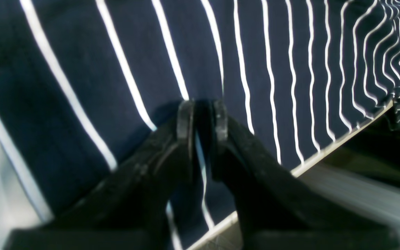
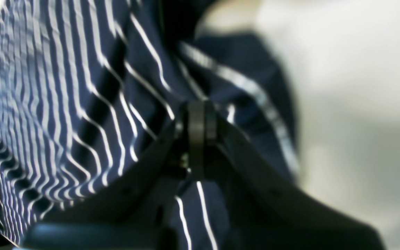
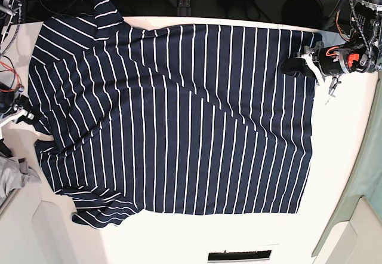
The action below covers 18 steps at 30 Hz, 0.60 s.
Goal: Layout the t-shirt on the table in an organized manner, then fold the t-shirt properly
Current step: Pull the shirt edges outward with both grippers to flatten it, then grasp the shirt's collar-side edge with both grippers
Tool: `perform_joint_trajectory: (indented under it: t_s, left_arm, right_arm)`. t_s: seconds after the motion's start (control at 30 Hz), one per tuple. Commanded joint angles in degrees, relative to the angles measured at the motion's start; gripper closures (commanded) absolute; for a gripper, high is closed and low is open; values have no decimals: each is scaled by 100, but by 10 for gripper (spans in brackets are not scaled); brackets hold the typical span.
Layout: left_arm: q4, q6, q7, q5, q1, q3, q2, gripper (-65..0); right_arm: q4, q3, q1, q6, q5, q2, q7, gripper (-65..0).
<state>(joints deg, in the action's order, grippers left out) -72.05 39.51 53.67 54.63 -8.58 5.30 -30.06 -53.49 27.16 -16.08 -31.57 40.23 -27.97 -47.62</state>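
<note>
One t-shirt fills most of the base frame, spread flat on the white table. At far left we see a grey cloth. The right gripper is pressed shut on the fabric; at upper right, the left gripper pinches the shirt's hem.

No lettering, label, brand mark or number can be read anywhere in the three views: the striped t-shirt carries only plain white lines, and the white counter around it bears no print or sign.
</note>
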Motion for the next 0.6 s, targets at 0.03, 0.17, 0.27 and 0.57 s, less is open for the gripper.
perform_joint_trajectory:
  t_s: [0.03, 0.17, 0.27, 0.57]
  left_arm:
    - [-155, 49, 17, 326, 15, 85, -219, -104]
    - [-389, 49, 216, 730, -223, 503, -234, -104]
    - [-605, 49, 229, 815, -490, 903, -232, -104]
    - [-750, 49, 223, 772, -1032, 1685, -232, -104]
  right_arm:
    - [-352, 155, -13, -66, 221, -229, -120, 0]
    - [-688, 192, 474, -63, 341, -549, -197, 0]
    - [-772, 192, 898, -70, 511, -743, -240, 0]
    - [-1023, 192, 1851, -166, 787, -953, -402, 0]
